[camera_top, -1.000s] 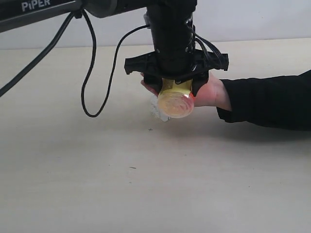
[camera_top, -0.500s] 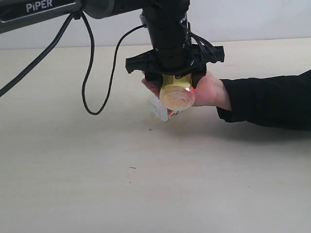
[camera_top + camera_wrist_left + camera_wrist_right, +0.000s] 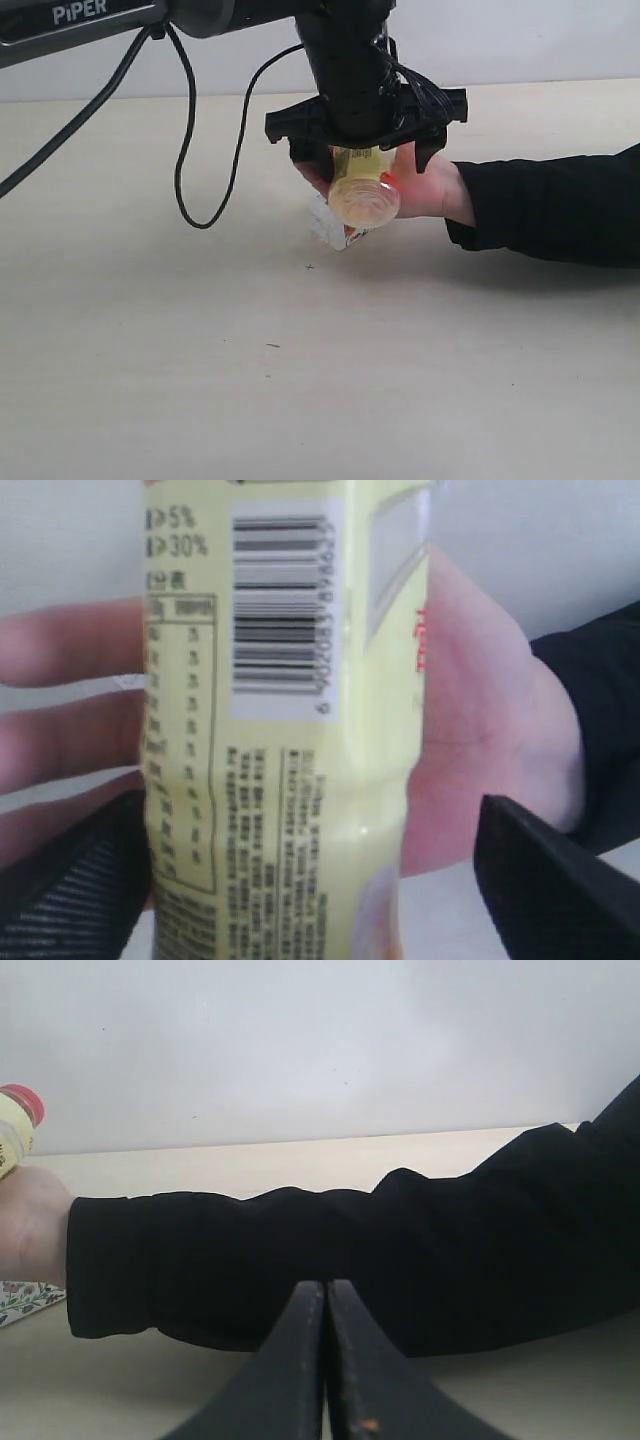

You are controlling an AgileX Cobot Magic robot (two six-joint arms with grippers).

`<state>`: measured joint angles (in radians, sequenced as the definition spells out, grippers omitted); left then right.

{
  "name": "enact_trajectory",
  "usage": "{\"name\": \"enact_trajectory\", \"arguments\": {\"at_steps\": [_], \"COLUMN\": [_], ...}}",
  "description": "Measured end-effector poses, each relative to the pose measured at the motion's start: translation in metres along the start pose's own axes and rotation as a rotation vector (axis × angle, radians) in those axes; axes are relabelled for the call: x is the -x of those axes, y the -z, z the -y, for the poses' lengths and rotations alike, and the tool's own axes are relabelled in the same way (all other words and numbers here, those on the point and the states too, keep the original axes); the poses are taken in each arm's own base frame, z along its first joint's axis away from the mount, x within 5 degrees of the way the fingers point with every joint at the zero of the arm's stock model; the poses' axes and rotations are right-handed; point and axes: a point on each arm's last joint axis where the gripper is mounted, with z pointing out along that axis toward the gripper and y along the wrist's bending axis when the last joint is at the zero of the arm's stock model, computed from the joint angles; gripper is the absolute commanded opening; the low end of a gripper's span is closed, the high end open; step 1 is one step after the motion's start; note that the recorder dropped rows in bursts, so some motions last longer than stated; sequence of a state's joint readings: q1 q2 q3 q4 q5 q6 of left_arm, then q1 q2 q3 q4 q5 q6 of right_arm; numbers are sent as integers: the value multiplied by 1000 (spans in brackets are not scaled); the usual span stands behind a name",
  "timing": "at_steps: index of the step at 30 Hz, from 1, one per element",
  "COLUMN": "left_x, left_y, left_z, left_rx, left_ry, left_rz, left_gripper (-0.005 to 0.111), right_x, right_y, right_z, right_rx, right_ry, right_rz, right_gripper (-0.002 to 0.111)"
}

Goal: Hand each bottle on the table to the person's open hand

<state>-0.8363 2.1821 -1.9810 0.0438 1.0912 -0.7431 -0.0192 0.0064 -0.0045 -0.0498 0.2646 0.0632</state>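
Jaws wider, room beside yellow bottle (image 3: 364, 198)

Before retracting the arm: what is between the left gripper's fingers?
The yellow bottle, resting against the person's hand; the left wrist view shows it.

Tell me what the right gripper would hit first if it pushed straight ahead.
Probably the person's black sleeve, lying straight across the right gripper's line; the gap is hard to judge.

A robotics lab bench here: bare pale table (image 3: 150, 390), blank white wall (image 3: 540, 40), PiPER arm (image 3: 90, 18) trailing loose cable (image 3: 177, 178).
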Motion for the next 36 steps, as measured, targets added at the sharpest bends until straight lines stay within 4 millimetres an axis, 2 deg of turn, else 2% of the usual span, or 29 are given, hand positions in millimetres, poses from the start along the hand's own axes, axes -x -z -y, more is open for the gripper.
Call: {"name": "enact_trajectory", "arguments": {"at_steps": [5, 8, 11, 15, 18, 21, 25, 28, 36], "left_x": [2, 6, 6, 2, -10, -27, -49, -62, -98], "left_y": [5, 34, 63, 85, 99, 105, 106, 111, 132], "left_z": [-2, -8, -13, -10, -1, 7, 11, 6, -27], "left_rx": [16, 41, 53, 43, 30, 44, 96, 129, 139], "left_ry": [-17, -28, -113, -261, -374, -476, -572, -614, -655], "left_rz": [23, 56, 73, 101, 117, 120, 120, 116, 94], "left_gripper": [83, 83, 81, 59, 32, -1, 0, 0, 0], "right_x": [0, 0, 0, 0, 0, 0, 0, 0, 0], "right_y": [0, 0, 0, 0, 0, 0, 0, 0, 0], "right_z": [0, 0, 0, 0, 0, 0, 0, 0, 0], "right_rx": [0, 0, 0, 0, 0, 0, 0, 0, 0], "right_ry": [0, 0, 0, 0, 0, 0, 0, 0, 0], "right_rz": [0, 0, 0, 0, 0, 0, 0, 0, 0], "right_gripper": [0, 0, 0, 0, 0, 0, 0, 0, 0]}}
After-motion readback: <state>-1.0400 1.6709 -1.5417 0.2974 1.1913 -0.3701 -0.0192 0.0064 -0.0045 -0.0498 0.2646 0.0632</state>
